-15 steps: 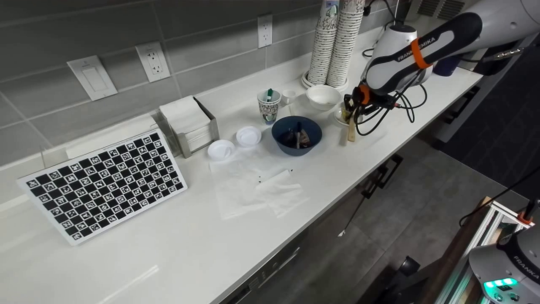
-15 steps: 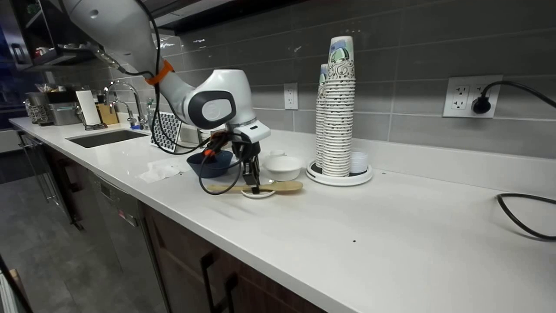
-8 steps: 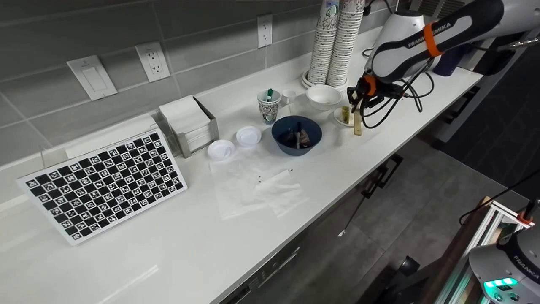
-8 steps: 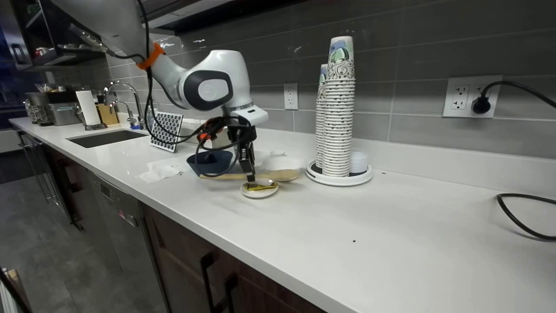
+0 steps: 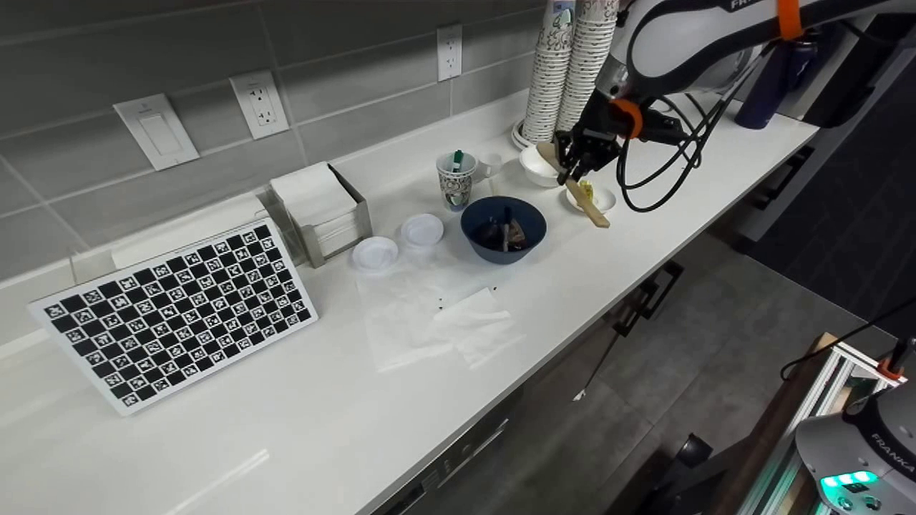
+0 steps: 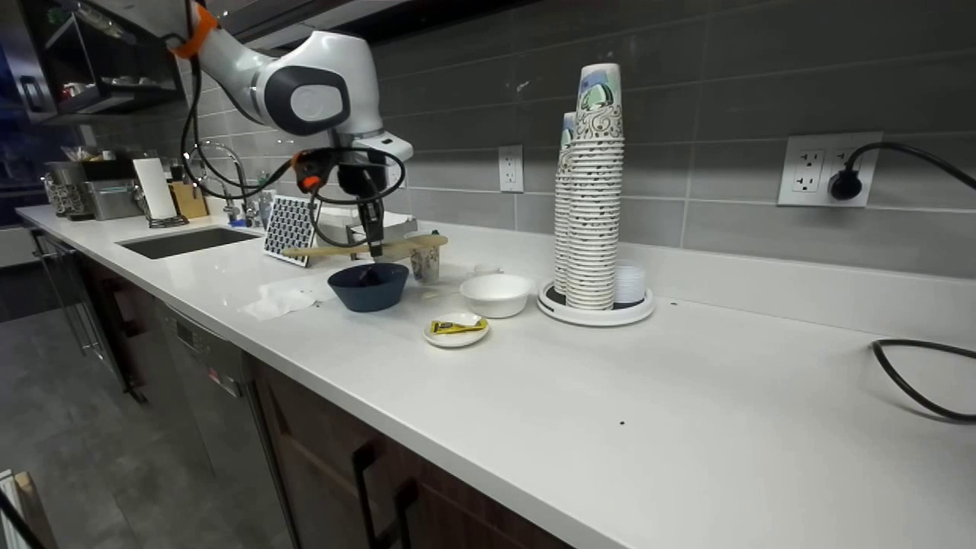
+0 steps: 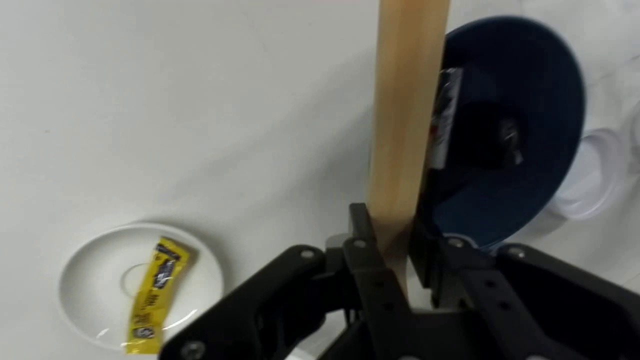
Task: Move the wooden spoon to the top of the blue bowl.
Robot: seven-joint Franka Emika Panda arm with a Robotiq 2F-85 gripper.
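The wooden spoon [image 5: 588, 206] is long and pale tan. My gripper [image 5: 567, 172] is shut on its handle and holds it in the air, roughly level, in both exterior views. The spoon [image 6: 324, 250] and gripper [image 6: 375, 248] show above the blue bowl's height in an exterior view. The navy blue bowl [image 5: 501, 255] stands on the counter with dark wrappers inside. In the wrist view the spoon handle [image 7: 407, 100] runs up between the fingertips [image 7: 390, 220] and covers one edge of the blue bowl [image 7: 545, 100].
A white saucer [image 6: 457, 341] holds a yellow packet [image 7: 155, 295]. A white bowl [image 6: 496, 301] and tall cup stacks [image 6: 597, 221] stand near the wall. A patterned cup [image 5: 456, 189], a napkin holder [image 5: 322, 214] and a checkered board [image 5: 179, 315] are also on the counter.
My gripper has lifted the spoon from low over the saucer and carried it up and toward the blue bowl. The spoon has also turned. The saucer and packet are now uncovered.
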